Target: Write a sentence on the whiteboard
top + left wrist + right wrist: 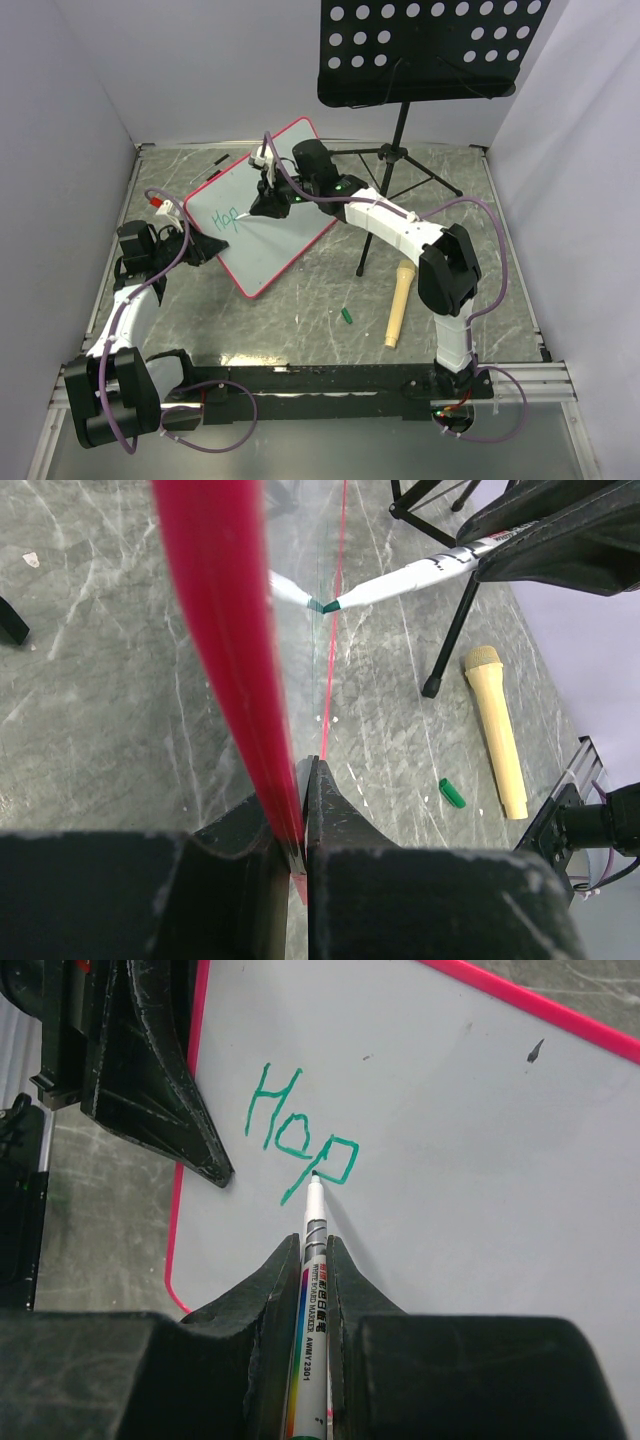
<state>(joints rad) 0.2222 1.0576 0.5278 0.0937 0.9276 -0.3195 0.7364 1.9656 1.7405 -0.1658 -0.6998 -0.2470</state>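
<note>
Clamped on a slim white marker pen [312, 1215], the right gripper [313, 1247] tips it at teal handwritten "Hap" [300, 1135]; the pink-framed white whiteboard [480, 1160] lies blank beyond, away from the frame-pinching left gripper [303, 780].

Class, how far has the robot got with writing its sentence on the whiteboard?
Done: the letters "Hap" stand in teal on the whiteboard. In hand: the left gripper clamps the board's pink edge, and the right gripper holds the marker with its tip at the p. Left: the remaining words; nothing is written after the p.
</note>
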